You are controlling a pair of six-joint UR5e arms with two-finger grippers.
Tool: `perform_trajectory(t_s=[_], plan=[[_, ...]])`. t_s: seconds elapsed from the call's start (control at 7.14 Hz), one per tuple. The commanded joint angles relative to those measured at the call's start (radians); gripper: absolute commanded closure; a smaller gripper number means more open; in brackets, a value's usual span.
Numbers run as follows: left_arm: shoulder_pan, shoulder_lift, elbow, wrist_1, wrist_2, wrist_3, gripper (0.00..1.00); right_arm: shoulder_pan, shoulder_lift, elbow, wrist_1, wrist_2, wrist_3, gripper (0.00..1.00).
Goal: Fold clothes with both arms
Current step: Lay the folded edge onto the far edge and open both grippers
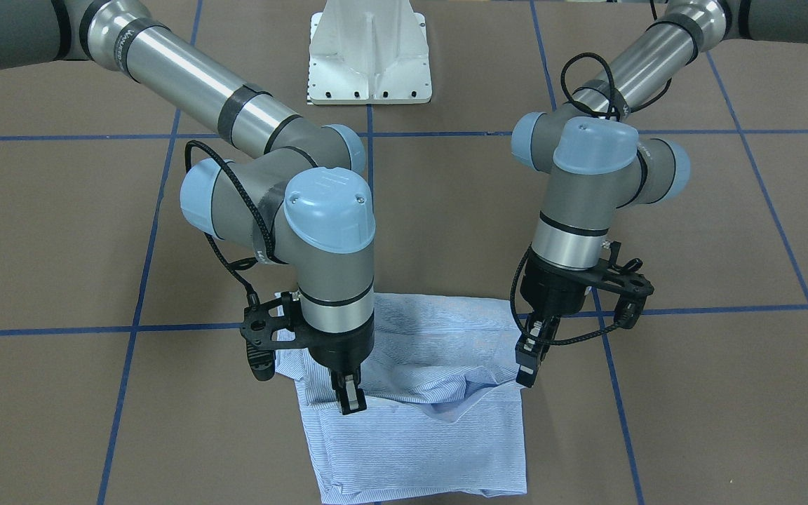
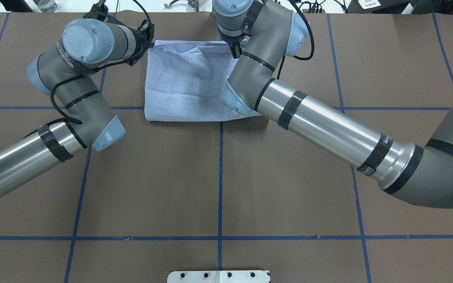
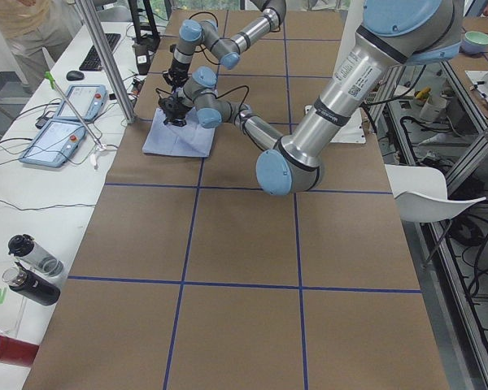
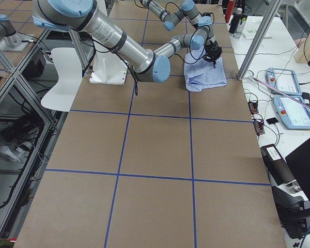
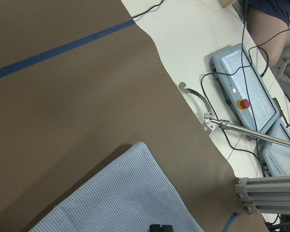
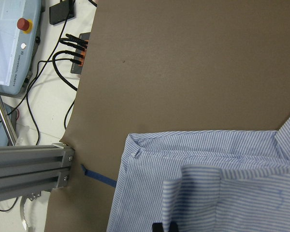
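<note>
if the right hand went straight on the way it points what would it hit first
The shirt, most likely: the right hand points down at its folded layer, tips at or just above the cloth; the gap is unclear.

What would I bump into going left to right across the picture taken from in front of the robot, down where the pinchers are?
Right gripper → rumpled middle of the striped shirt → left gripper at the shirt's edge → blue tape line on the table.

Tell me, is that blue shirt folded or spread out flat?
Folded. The shirt lies as a compact rectangle, its layers overlapping, with no sleeves sticking out.
</note>
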Motion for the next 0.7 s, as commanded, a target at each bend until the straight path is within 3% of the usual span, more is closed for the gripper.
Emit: perform_trajectory(t_s=[0.0,0.28,0.42,0.56], plan=[[-0.005,-0.054,0.13,-0.07,-0.003,0.018,1.0,0.003,0.003,-0.074,0.067,-0.005,0.0,1.0],[-0.003,-0.088,0.242,-0.147,-0.002,0.019,1.0,0.003,0.011,-0.124,0.106,-0.025,0.0,1.0],[-0.002,-0.105,0.286,-0.164,-0.002,0.019,0.98,0.003,0.02,-0.165,0.148,-0.039,0.0,0.79],[-0.002,-0.111,0.313,-0.181,-0.002,0.022,0.85,0.003,0.03,-0.188,0.162,-0.045,0.0,0.66]])
